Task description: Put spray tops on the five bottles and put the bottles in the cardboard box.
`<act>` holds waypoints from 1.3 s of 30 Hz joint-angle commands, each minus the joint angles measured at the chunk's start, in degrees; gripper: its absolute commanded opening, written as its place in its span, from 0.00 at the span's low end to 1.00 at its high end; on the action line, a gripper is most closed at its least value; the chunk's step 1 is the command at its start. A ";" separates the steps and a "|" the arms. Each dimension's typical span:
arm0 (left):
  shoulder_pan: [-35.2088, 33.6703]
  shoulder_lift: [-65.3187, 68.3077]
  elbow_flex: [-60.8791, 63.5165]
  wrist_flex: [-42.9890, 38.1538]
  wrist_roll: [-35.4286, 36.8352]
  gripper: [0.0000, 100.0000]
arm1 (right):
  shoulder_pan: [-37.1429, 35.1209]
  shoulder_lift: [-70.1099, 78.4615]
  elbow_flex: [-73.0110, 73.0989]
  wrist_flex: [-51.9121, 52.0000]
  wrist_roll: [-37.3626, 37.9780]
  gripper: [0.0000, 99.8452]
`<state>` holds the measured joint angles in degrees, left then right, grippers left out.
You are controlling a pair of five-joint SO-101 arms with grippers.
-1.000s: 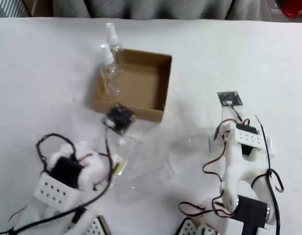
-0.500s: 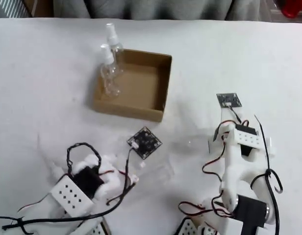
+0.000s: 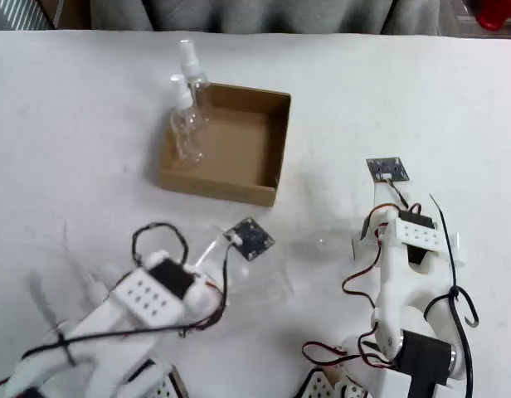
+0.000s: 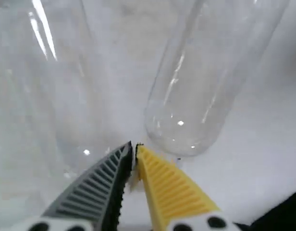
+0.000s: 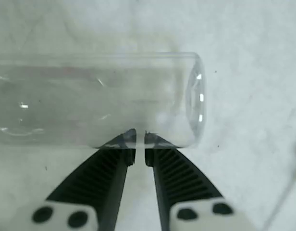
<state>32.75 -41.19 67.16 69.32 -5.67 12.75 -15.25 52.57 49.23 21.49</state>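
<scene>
Left hand [image 4: 134, 147] closed, empty, beside a clear bottle [image 4: 205, 82] lying on the counter [image 3: 388, 83]. Right hand [image 5: 140, 136] nearly closed, empty, at a second bottle [image 5: 90, 96]. Two spray-topped bottles [image 3: 187, 128] stand at the left wall of the cardboard box [image 3: 239, 186].

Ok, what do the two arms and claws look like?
The left claw has one grey ribbed finger and one yellow one; the right claw has two black ribbed fingers. Both sit on white bases with dark screw holes. The left arm and right arm are white plastic with black motors, black and red cables and a square circuit board at the wrist.
</scene>
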 commanded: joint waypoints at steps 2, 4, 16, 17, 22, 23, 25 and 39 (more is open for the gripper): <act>-5.23 7.69 -4.04 -3.69 -1.05 0.02 | -0.57 -1.36 -0.26 -0.48 0.44 0.02; -7.34 7.69 -3.25 -4.48 -1.41 0.02 | -0.57 -1.36 -0.26 -0.48 0.44 0.02; -24.31 7.78 -2.81 -3.96 -5.10 0.02 | -0.57 -1.36 -0.26 -0.66 0.44 0.02; -26.15 7.78 -2.90 -3.96 -5.19 0.02 | -0.57 -1.36 -0.26 -0.66 0.44 0.02; -33.36 7.78 -2.99 -4.48 -9.93 0.02 | -0.57 -1.36 -0.26 -0.66 0.44 0.02; -34.68 7.78 -2.99 -4.75 -10.11 0.02 | -0.57 -1.36 -0.18 -0.66 0.44 0.02; -37.41 8.13 -3.52 -6.42 -10.02 0.02 | -0.57 -1.36 -0.18 -0.66 0.44 0.02; -42.33 8.22 -3.69 -24.26 0.97 0.02 | -0.57 -1.36 -0.18 -0.48 0.44 0.02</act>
<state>-9.01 -33.45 65.76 50.86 -11.74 12.75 -15.25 52.57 49.14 21.49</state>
